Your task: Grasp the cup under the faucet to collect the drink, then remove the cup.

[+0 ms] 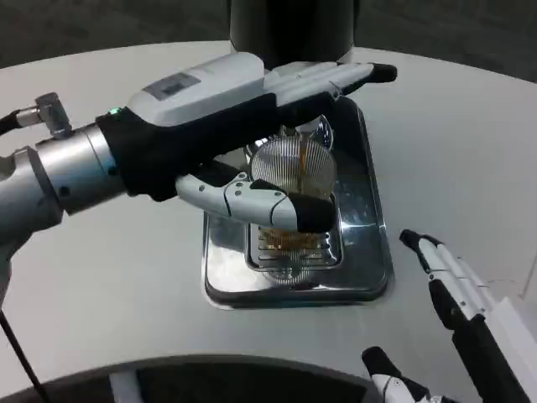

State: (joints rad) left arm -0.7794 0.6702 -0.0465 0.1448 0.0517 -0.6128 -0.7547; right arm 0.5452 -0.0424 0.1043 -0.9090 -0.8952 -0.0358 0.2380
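A clear ribbed cup (295,168) stands on the grille of a silver drip tray (373,252), under the black drink dispenser (294,25). A thin brown stream runs down into the cup, and brown liquid shows at its bottom. My left hand (226,117) reaches in from the left and is open above the cup. My right hand (466,319) moves at the right, off the tray, fingers apart and holding nothing.
The tray sits on a round white table (453,143), with bare surface to its left and right. The dispenser body rises just behind the cup. The table's front edge curves along the bottom of the view.
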